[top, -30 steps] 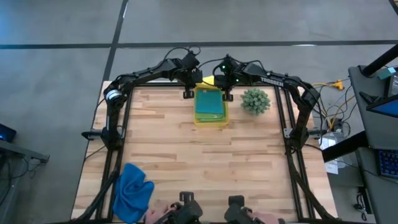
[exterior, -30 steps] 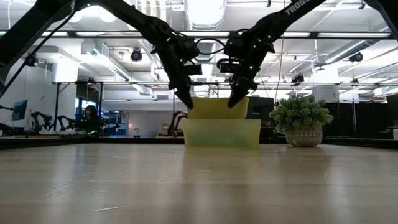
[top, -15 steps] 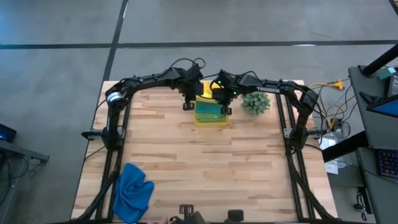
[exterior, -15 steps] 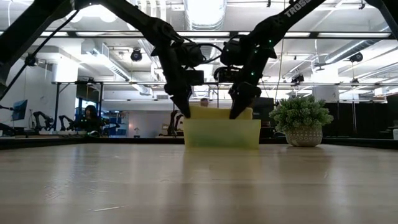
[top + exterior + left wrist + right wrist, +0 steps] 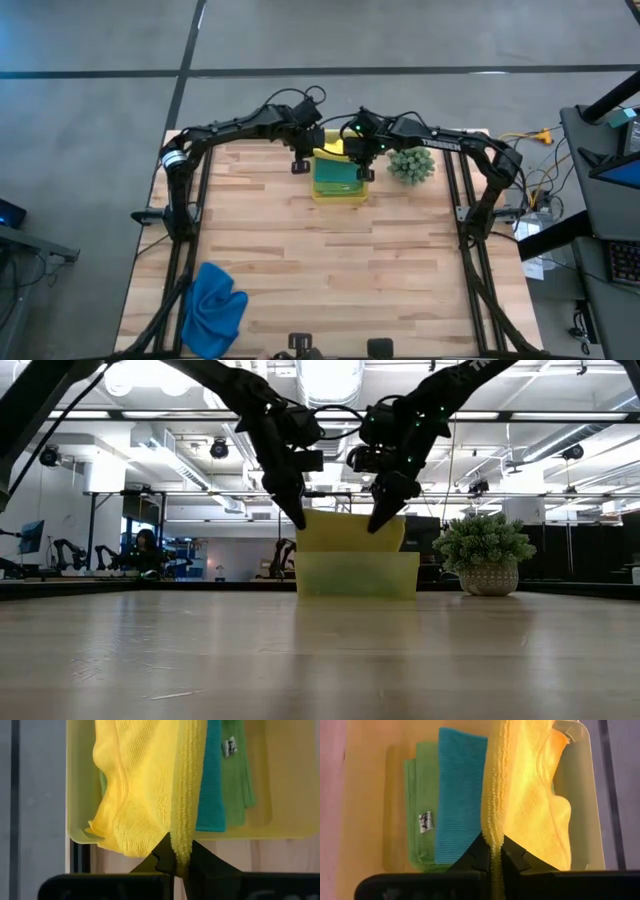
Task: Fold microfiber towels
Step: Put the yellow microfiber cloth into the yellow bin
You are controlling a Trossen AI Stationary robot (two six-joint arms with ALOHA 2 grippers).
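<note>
A yellow microfiber towel (image 5: 350,530) hangs between my two grippers above the translucent yellow-green bin (image 5: 357,574) at the table's far edge. My left gripper (image 5: 298,520) is shut on its left end and my right gripper (image 5: 378,522) on its right end. Inside the bin lie a folded teal towel (image 5: 210,780) and a folded green towel (image 5: 239,770). A blue towel (image 5: 213,308) lies crumpled on the table at the near left corner. My left gripper pinches an edge of the yellow towel (image 5: 181,861) between its two fingers, coming from above and slanting down. The towel hangs below it, with its lower part (image 5: 125,815) over the bin's far end. My right gripper pinches the same towel's edge (image 5: 493,851) between its two fingers, also slanting down from above. The top edge runs nearly straight between the two grippers, and the cloth (image 5: 540,810) drops toward the bin's far end.
A small round spiky green plant (image 5: 410,163) stands just right of the bin, close to my right arm. The wooden table top (image 5: 330,260) stretches from the bin to the near edge.
Both grippers, staying shut on the yellow towel, have moved a little toward the table's near edge above the bin. They dipped toward the bin half a second ago and have come back up. More of the towel now shows above the bin's rim.
</note>
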